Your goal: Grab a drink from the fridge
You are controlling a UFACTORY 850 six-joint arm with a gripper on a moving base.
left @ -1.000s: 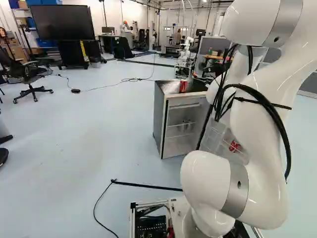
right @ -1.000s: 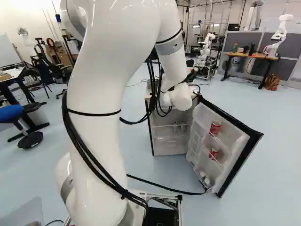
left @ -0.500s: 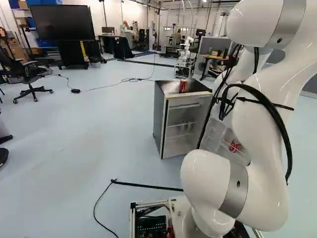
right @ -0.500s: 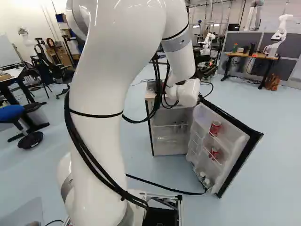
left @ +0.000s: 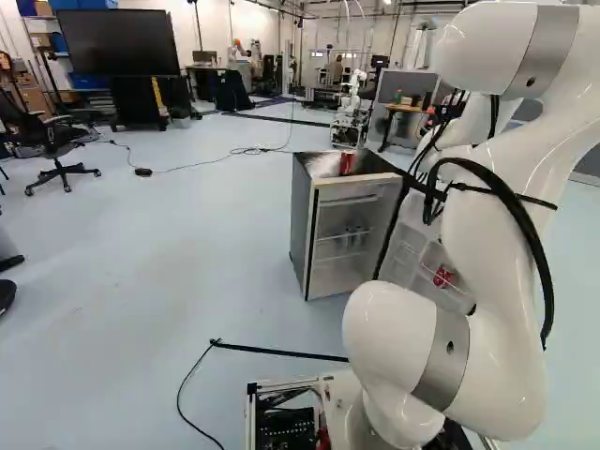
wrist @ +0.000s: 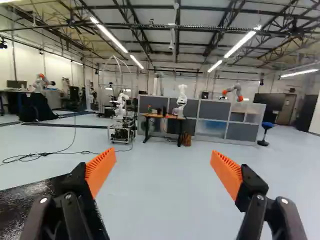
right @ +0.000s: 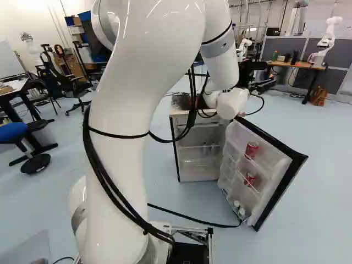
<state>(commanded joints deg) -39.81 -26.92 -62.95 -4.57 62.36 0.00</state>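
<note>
In the right base view my black gripper (right: 258,77) is above and beyond the fridge's open door (right: 268,165). The wrist view shows the gripper (wrist: 162,157) open, its orange pads wide apart with nothing between them. The fridge (left: 303,225) stands open, its dark top (wrist: 27,202) beside one finger. Two red cans, an upper one (right: 252,149) and a lower one (right: 249,179), sit in the door racks, with small bottles (right: 239,208) at the bottom. Another red can (left: 346,163) stands on top of the fridge. Small containers (left: 354,235) are on an inner shelf.
Ahead of the gripper, beyond the floor, are a desk (wrist: 162,117) and grey partitions (wrist: 210,125). Another robot (wrist: 121,107) stands on a cart. A black cable (right: 192,220) crosses the floor before the fridge. An office chair (left: 58,150) is far off.
The arm has swung to the right in the base views, carrying the gripper from over the fridge top to beyond the door. The base, fridge and cans have stayed put.
</note>
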